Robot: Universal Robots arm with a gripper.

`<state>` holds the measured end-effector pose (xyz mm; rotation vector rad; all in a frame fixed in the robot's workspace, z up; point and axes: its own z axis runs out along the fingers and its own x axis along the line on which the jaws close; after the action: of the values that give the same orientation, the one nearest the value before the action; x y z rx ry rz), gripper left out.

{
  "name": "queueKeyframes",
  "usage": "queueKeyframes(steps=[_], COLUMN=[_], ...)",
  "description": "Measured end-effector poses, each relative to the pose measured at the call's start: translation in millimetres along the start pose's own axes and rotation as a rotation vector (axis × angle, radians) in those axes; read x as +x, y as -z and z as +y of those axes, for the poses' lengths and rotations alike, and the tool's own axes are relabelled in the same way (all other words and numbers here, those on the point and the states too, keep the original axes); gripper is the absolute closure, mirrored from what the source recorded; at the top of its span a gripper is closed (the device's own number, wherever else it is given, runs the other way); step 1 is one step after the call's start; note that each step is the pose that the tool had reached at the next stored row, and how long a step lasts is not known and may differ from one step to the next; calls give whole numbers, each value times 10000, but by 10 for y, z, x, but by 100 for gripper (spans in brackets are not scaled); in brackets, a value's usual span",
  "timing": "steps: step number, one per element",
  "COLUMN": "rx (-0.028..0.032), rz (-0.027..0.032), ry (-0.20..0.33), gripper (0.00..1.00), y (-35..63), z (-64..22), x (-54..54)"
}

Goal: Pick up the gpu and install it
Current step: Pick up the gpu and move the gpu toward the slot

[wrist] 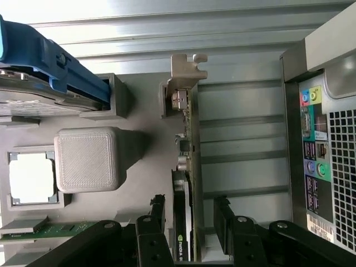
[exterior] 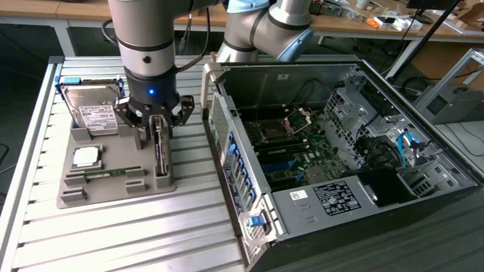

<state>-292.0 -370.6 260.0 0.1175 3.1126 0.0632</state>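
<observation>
The gpu (exterior: 160, 152) stands on its long edge in a slot of the grey holder tray (exterior: 113, 190), seen as a narrow dark strip. In the wrist view the gpu (wrist: 187, 167) shows its silver bracket end farthest from the fingers. My gripper (exterior: 156, 122) hangs straight above the card's middle part. Its black fingers (wrist: 157, 210) straddle the card, one on each side, with a gap to the board on both sides. The gripper (wrist: 189, 214) is open and holds nothing.
On the same tray lie a silver hard drive (exterior: 94, 110) in a blue frame, a square processor (exterior: 87, 156) and a green memory stick (exterior: 113, 171). The open computer case (exterior: 340, 153) lies at the exterior view's right, close to the tray. A slatted metal table (exterior: 113, 238) carries everything.
</observation>
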Motion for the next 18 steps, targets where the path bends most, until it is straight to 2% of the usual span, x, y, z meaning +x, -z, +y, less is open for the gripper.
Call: queueKeyframes(steps=[18], rx=[-1], rz=[0], ry=[12], gripper=[52], y=[-104], z=[17], x=[27])
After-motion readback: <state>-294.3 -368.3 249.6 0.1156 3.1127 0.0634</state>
